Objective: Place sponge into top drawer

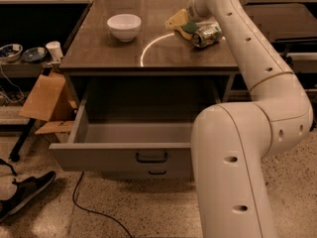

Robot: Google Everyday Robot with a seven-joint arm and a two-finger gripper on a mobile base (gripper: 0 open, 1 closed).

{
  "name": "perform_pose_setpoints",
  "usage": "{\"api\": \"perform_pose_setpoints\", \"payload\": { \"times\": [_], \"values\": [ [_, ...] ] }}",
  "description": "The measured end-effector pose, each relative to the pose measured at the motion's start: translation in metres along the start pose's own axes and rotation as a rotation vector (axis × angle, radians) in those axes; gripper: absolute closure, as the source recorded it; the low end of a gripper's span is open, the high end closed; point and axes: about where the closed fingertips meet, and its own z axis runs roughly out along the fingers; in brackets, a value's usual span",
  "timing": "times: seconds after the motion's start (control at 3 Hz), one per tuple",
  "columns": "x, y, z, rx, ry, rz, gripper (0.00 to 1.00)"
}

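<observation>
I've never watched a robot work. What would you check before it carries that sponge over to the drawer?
1. Top drawer pulled open: ok.
2. Room inside the drawer: ok where visible; the arm hides its right part.
3. Gripper at the sponge on the tabletop: ok.
4. Firm hold on the sponge: cannot tell.
5. Can close beside the sponge, could get knocked: not ok.
6. Bowl well apart from the sponge: ok.
</observation>
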Motion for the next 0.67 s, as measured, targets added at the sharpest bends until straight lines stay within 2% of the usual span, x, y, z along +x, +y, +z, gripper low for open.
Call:
{"api": "perform_pose_setpoints", "payload": {
  "times": [0.33, 0.67],
  "values": [
    [0.001, 0.010, 0.006, -0.011, 0.031, -0.015, 0.00],
    [0.009, 0.012, 0.017, -0.028, 0.038, 0.013, 0.00]
  ]
}}
